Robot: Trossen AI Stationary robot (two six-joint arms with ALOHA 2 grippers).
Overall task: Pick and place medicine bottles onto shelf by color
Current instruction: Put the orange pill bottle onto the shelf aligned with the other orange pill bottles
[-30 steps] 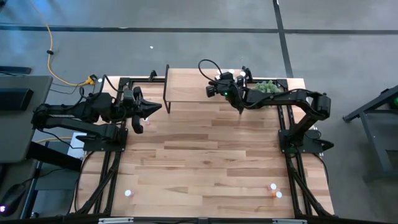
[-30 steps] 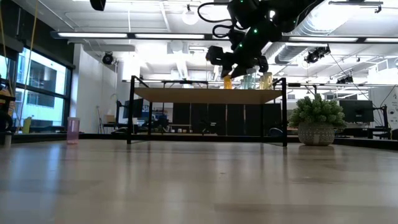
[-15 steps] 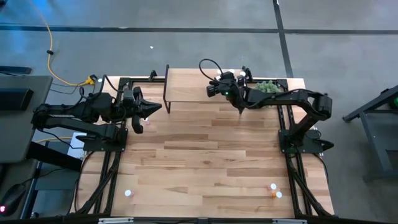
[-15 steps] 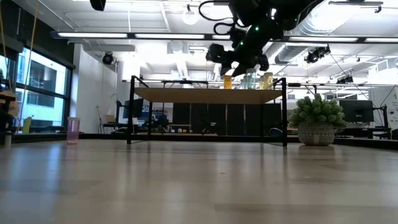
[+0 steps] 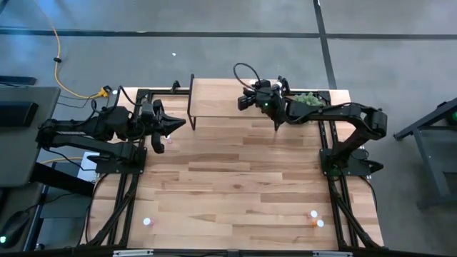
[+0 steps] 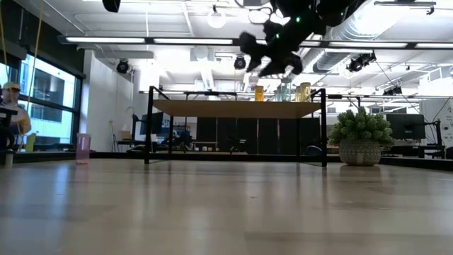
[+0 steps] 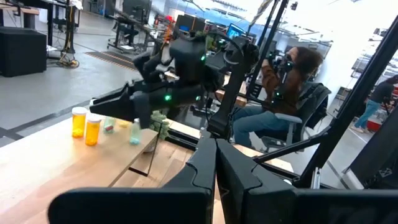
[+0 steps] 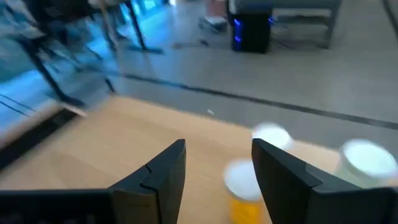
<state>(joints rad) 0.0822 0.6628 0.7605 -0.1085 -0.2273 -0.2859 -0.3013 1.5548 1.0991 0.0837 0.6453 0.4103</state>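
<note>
On the shelf [image 6: 237, 108] stand two orange bottles [image 7: 86, 126] and two pale green bottles [image 7: 134, 132]. One pink bottle [image 6: 83, 148] stands on the table's left side, and four more bottles [image 5: 315, 218] sit along its near edge. One plant [image 6: 360, 135].

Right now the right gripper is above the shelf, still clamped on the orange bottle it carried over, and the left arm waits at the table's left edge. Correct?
Not quite. The right gripper is above the shelf but open and empty; the right wrist view shows the orange bottle standing free below its spread fingers. The left gripper does wait at the table's left edge.
</note>
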